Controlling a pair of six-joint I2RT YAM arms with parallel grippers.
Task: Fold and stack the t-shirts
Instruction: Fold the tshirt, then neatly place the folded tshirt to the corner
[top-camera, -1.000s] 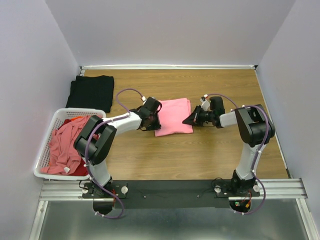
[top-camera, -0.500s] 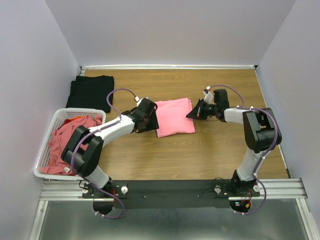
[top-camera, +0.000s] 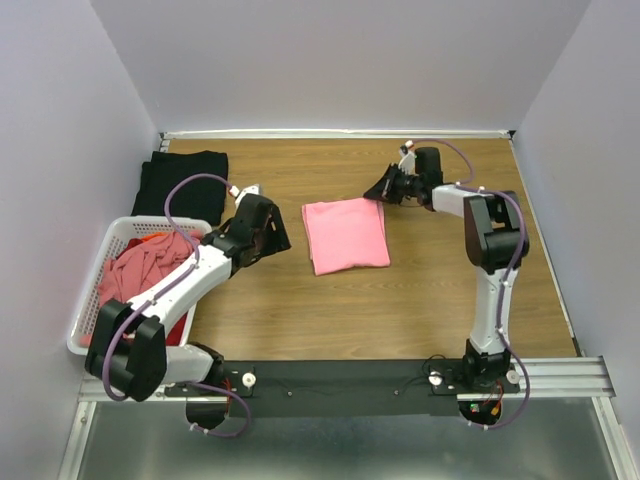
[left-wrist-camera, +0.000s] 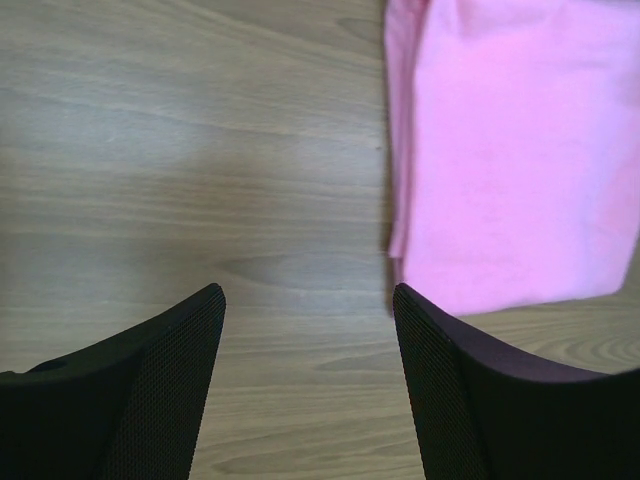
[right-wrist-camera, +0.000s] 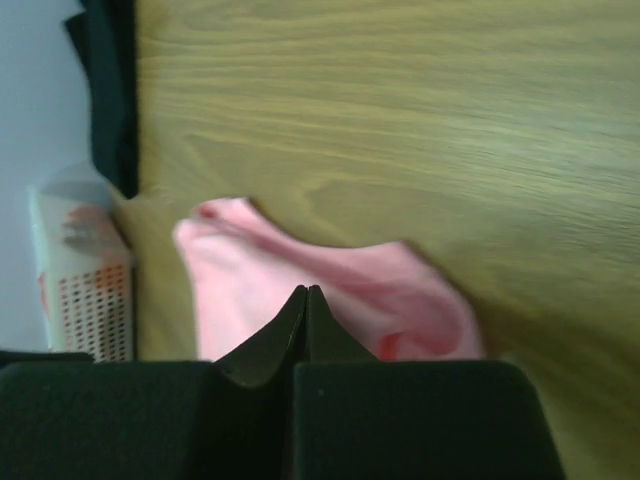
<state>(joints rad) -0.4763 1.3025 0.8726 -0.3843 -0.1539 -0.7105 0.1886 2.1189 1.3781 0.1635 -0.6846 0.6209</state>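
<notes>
One pink t-shirt (top-camera: 345, 235) lies folded into a rough rectangle on the table (top-camera: 420, 310), with its far corner right at the tips of the right pincer (right-wrist-camera: 307, 292). That pincer's jaws are pressed together. In the wrist view the cloth humps up off the wood just ahead of them, but they hold nothing and only pass over that corner. The left pincer (left-wrist-camera: 307, 300) hovers over bare wood with its jaws wide and nothing between them, and the shirt's edge lies just ahead and to its right, apart from both fingers. We see the main risk here: if the right pincer lifts or drags by that single corner, it may hold only the top layer. The fold would then peel open, or the whole rectangle would swing askew around the pinch. With the left pincer off the cloth, nothing steadies the opposite side against that pull. A folded black t-shirt (top-camera: 183, 183) lies well off to the left of the left pincer, and we take it as the likely base of the stack. Carrying the pink one that far on one corner would probably let it sag and unfold. The heap of t-shirts (top-camera: 135, 280) in the basket (top-camera: 88, 330) sits beside the left arm, where a low swing could snag a sleeve.
</notes>
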